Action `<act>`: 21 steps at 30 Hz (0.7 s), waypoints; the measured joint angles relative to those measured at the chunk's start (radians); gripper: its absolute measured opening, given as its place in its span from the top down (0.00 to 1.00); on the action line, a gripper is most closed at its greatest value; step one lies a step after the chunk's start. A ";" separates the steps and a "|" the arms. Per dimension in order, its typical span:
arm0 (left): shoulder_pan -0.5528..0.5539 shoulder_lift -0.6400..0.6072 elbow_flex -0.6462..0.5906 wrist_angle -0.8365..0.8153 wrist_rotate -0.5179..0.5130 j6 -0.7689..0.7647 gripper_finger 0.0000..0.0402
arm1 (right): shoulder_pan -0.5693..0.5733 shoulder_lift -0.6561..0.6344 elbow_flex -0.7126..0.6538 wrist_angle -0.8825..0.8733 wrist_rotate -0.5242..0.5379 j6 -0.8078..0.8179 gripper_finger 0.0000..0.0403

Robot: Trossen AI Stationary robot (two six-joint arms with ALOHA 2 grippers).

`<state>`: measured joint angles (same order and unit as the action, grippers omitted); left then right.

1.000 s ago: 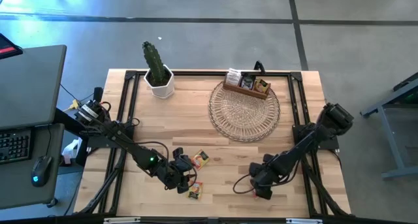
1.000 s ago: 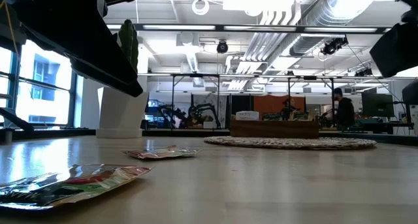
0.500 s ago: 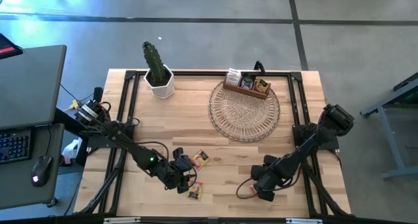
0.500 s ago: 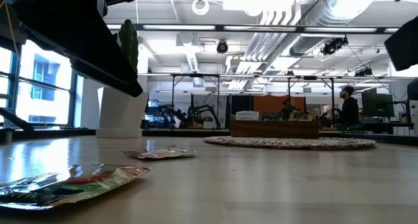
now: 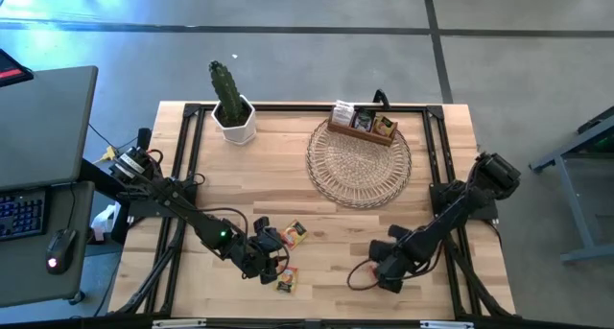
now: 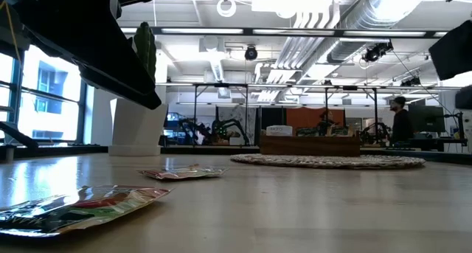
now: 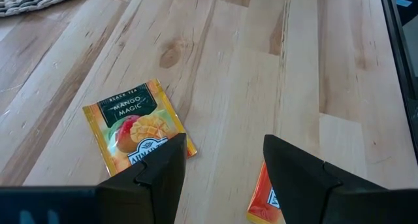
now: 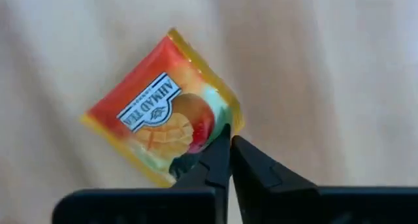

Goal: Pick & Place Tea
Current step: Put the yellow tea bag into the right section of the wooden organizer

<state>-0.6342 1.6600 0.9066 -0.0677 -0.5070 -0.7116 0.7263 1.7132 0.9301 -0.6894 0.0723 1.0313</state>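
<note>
Lower right of high view, right gripper (image 5: 387, 274) has just snapped shut on a mango sachet (image 8: 163, 110), ready to lift; left gripper (image 7: 222, 165) hangs wide over two sachets.

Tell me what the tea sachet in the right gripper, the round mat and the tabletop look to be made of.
Tea sachet: looks like glossy printed foil or plastic film, with a crimped edge; pinched at one corner by the shut right gripper.
Round mat: pale woven wicker or straw, judging by its open spiral weave.
Tabletop: light wood planks with visible grain and knots, matte.
</note>
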 joint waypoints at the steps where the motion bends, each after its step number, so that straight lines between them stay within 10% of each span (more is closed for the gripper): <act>1: 0.000 0.000 0.000 0.000 0.000 0.000 0.50 | -0.007 -0.023 -0.003 -0.027 0.018 -0.008 0.97; 7: 0.000 0.000 0.000 0.000 -0.007 0.000 0.50 | -0.071 -0.155 0.057 -0.264 0.236 -0.195 0.98; 13: 0.000 0.000 0.000 0.002 -0.054 0.000 0.50 | -0.193 -0.180 0.201 -0.512 0.695 -0.616 0.98; 21: 0.078 0.000 0.000 0.015 -0.086 0.000 0.50 | -0.563 -0.180 0.281 -0.671 0.812 -0.998 0.99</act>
<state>-0.5567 1.6604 0.9066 -0.0528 -0.5932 -0.7116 0.1636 1.5330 1.2107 -1.3606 0.8843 0.0335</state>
